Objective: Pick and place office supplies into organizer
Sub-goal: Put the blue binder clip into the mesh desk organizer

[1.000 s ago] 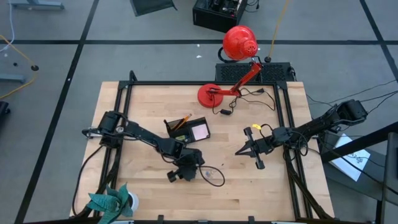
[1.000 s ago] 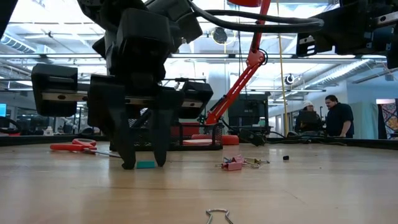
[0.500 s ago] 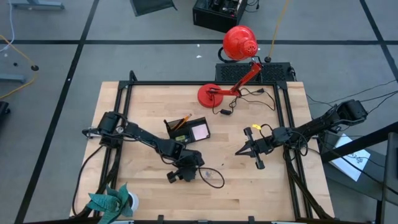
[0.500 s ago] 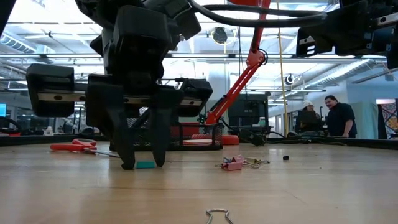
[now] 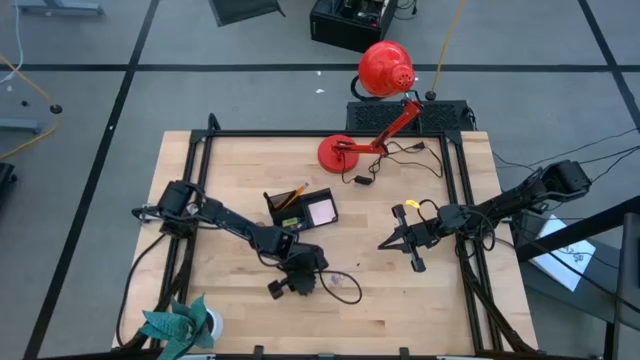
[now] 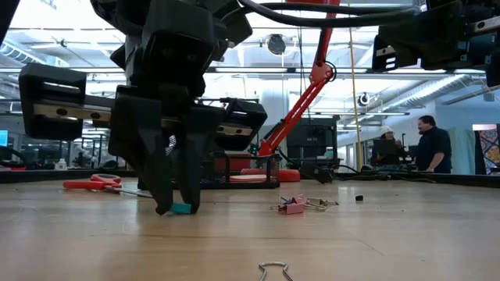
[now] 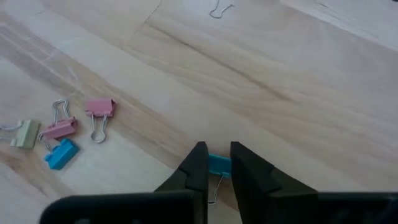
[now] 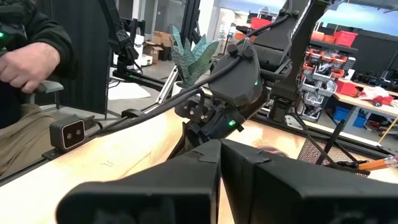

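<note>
Now the left gripper (image 7: 216,167) is down on the table, its fingers pinched on a blue clip (image 7: 219,164) that sits right between the tips, body level with them, wire handle trailing back under the wrist. The organizer (image 5: 300,209) lies beyond it, toward the lamp side, so that's the way to carry. The right gripper (image 5: 383,243), fingers together and empty, waits well apart. Other clips (image 7: 59,132) lie nearby.

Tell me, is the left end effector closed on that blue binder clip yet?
Yes, closed on it. The left end effector has both fingers pressed against the blue binder clip, which rests on the table.
</note>
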`<action>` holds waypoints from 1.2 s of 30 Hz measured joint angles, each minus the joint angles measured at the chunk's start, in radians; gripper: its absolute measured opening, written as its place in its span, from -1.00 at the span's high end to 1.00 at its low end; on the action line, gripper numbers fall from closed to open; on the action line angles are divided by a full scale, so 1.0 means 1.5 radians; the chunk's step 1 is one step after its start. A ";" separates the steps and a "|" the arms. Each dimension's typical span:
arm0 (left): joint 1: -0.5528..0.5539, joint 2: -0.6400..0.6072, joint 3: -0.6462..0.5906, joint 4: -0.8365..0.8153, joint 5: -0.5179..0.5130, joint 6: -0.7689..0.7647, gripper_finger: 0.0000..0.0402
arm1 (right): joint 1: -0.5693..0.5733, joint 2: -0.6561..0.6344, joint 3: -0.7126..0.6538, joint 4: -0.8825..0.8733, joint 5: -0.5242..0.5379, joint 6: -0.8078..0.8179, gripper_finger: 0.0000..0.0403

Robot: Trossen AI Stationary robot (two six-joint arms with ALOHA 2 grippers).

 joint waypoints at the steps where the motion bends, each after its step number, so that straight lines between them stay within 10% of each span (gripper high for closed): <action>1: 0.000 -0.002 0.000 0.002 -0.006 -0.002 0.75 | 0.000 0.000 0.000 0.000 0.000 0.000 0.98; 11: -0.008 -0.068 -0.001 -0.038 -0.180 -0.001 0.78 | 0.000 0.000 0.000 -0.001 0.000 0.002 0.98; 23: 0.018 -0.202 0.001 -0.222 -0.542 -0.081 0.74 | 0.000 0.000 0.000 0.000 0.000 0.008 0.98; 36: 0.094 -0.213 0.000 -0.338 -0.530 -0.244 0.73 | 0.000 0.000 0.000 0.005 -0.001 0.013 0.98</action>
